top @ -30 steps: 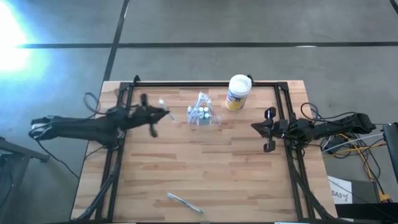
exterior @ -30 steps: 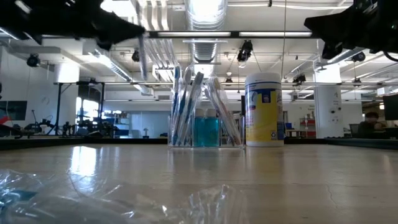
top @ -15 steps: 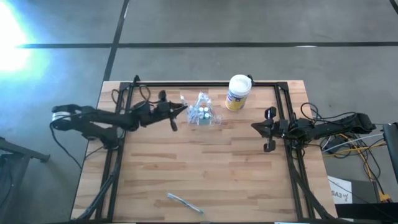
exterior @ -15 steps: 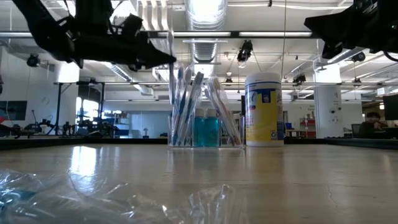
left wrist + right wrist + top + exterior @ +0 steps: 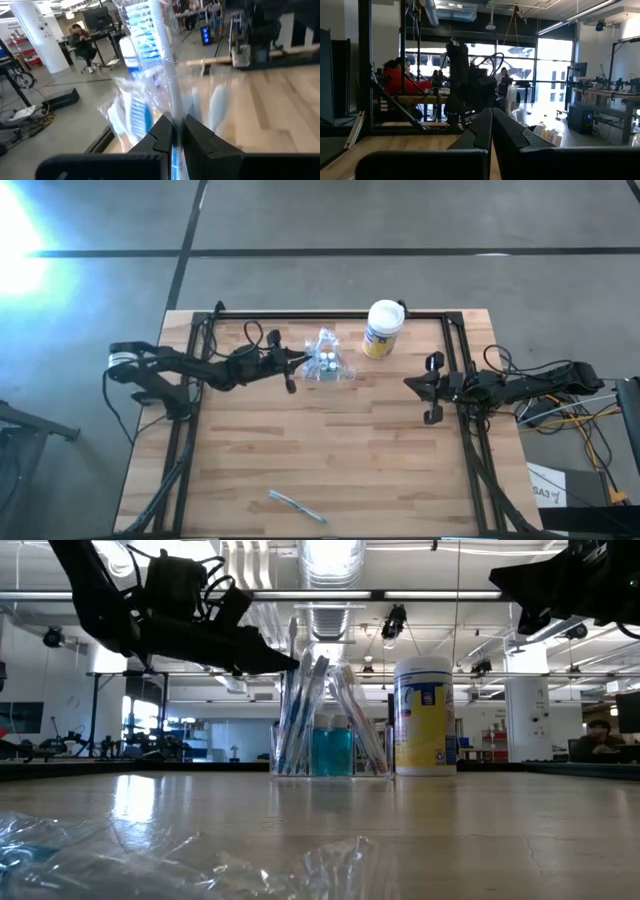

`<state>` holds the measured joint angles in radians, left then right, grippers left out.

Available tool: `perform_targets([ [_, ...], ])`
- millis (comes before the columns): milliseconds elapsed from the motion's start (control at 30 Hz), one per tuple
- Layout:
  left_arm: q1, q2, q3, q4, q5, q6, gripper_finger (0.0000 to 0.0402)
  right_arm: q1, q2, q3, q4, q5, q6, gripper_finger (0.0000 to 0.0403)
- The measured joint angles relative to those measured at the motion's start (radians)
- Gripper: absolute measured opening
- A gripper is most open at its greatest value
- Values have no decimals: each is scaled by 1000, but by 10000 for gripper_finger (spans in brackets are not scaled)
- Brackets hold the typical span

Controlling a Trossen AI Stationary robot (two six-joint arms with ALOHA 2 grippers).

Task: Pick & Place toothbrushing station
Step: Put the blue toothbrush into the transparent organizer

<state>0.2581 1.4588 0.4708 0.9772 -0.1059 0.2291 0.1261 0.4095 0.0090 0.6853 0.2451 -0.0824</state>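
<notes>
Clear toothbrushing station [image 5: 327,362], left claw [image 5: 296,360] pinching toothbrush [image 5: 161,55]

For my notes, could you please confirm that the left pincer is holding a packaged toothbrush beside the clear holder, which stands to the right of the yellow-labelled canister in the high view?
Not quite: the high view shows the clear holder left of the canister, not right. The left pincer does hold a packaged toothbrush beside it.

Counts, placed relative to the canister [image 5: 382,328]:
- 1 white-lidded yellow-label canister
- 1 clear toothbrushing station [image 5: 326,361], just beside it toward the left arm
- 4 blue-liquid bottles [image 5: 332,751] inside the station
- 1 wrapped toothbrush [image 5: 296,506], well apart at the opposite table edge
- 2 grippers: left gripper [image 5: 291,363] at the station, right gripper [image 5: 433,389] beyond the canister's other side
</notes>
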Motion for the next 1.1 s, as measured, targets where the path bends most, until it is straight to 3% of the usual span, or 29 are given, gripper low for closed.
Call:
perform_targets([
  [467,1,111,-6,2,0,57,23,0,0,0,0,0,2,8],
  [867,9,118,-35,-16,2,49,26,0,0,0,0,0,20,8],
  [1100,10,105,-37,-51,3,-3,84,0,0,0,-1,0,20,8],
])
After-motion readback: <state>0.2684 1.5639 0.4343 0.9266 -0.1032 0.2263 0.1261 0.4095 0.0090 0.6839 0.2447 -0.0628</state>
